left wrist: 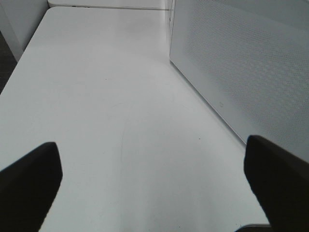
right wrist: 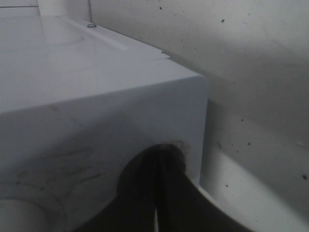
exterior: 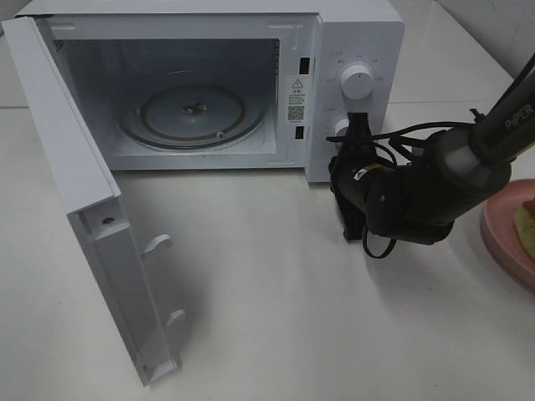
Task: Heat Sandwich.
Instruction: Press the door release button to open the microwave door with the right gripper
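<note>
— Door on the left: open or not?
— Open, swung wide out over the counter. That step looks done.
— And the left fingers?
— Spread as wide as they go and holding nothing. They are low over the counter, beside a white dotted panel. The high view does not show them.
— Anything inside the microwave?
— Only the glass turntable, with nothing on it. Loading is left to do.
— Right fingers?
— Closed tight and empty, with the tips up at the control face by the lower knob. Whether they touch it I cannot tell. The wrist view shows them pressed together at the microwave's corner.
— Where is the sandwich?
— Far right, on the pink plate, well apart from the cavity. Both are cut off by the view's edge, so only a sliver of crust and filling shows.
— So how far along?
— Early, I judge. The opening is done. Carrying the sandwich or its plate to the turntable, shutting the door and turning the knob all remain. The right arm is nearer the plate, so the pick-up likely falls to it, and its fingers must open first.
</note>
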Robot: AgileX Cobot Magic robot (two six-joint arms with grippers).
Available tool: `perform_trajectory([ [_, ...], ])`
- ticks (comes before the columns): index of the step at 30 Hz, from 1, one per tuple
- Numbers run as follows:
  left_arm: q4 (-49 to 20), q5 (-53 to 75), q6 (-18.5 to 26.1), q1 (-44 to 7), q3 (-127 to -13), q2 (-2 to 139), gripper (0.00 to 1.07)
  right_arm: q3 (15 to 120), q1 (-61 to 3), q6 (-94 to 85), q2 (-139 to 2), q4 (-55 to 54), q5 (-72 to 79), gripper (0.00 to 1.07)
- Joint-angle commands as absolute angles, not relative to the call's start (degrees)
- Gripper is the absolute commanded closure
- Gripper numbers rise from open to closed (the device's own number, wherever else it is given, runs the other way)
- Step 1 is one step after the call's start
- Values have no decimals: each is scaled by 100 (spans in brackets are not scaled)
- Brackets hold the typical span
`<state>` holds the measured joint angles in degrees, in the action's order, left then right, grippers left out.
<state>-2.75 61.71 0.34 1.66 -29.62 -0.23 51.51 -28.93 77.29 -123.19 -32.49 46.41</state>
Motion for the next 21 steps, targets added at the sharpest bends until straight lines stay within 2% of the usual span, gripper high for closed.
perform_trajectory([
  [1,-304,6108,0,183,-2956,-138,9,5288,-2756,7827,-12141,-2974,5392,107],
  [14,-304,6108,0,183,-2956,-138,9,5288,-2756,7964,-12141,-2676,5323,107],
  [21,-304,6108,0,183,-2956,-138,9,5231,-2756,8251,-12026,-2263,4629,107],
])
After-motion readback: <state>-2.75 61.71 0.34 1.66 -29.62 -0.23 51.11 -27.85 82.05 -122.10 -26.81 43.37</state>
